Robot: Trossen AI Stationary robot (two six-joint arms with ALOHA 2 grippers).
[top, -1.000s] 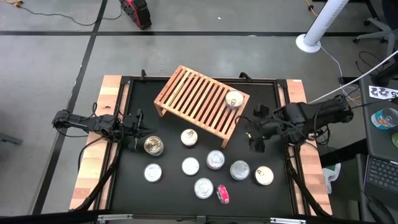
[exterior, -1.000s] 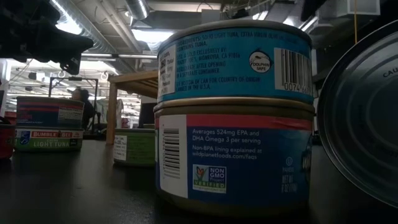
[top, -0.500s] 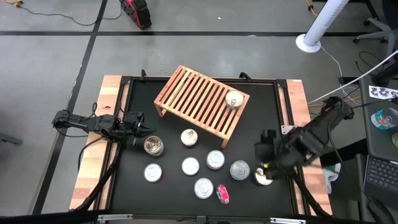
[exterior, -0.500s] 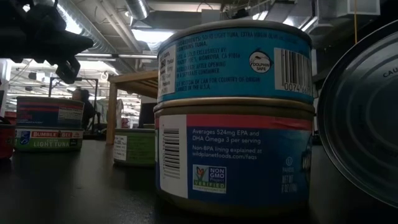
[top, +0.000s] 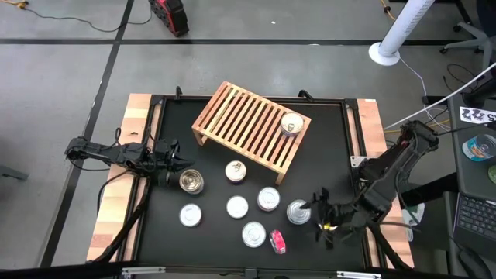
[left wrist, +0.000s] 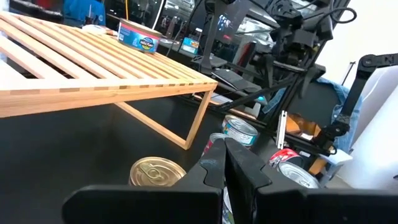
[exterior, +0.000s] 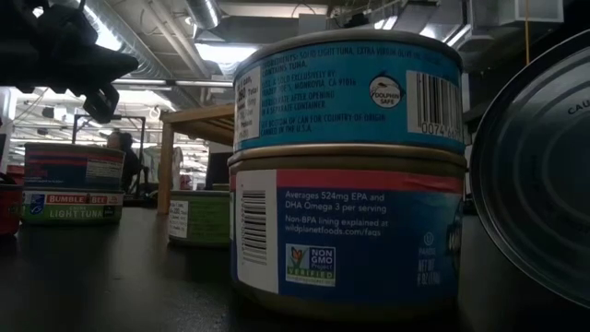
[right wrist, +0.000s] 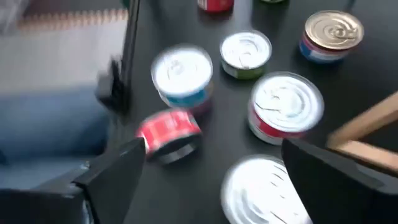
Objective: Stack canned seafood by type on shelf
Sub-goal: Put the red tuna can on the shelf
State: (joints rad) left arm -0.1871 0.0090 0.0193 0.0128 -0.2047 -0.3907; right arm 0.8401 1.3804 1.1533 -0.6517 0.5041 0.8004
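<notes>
High view: right claw (top: 326, 222), spread wide and empty, should centre on the silver-lidded can (top: 298, 211) just beside it before closing.

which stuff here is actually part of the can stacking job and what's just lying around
Part of the job:
- canned seafood loose on the black mat
- one can already on the shelf
- the wooden slat shelf
- right gripper, open over the near cans
- left gripper, shut, waiting by a gold-lidded can

Just lying about:
- white pole base
- red and black device on the floor
- laptop
</notes>
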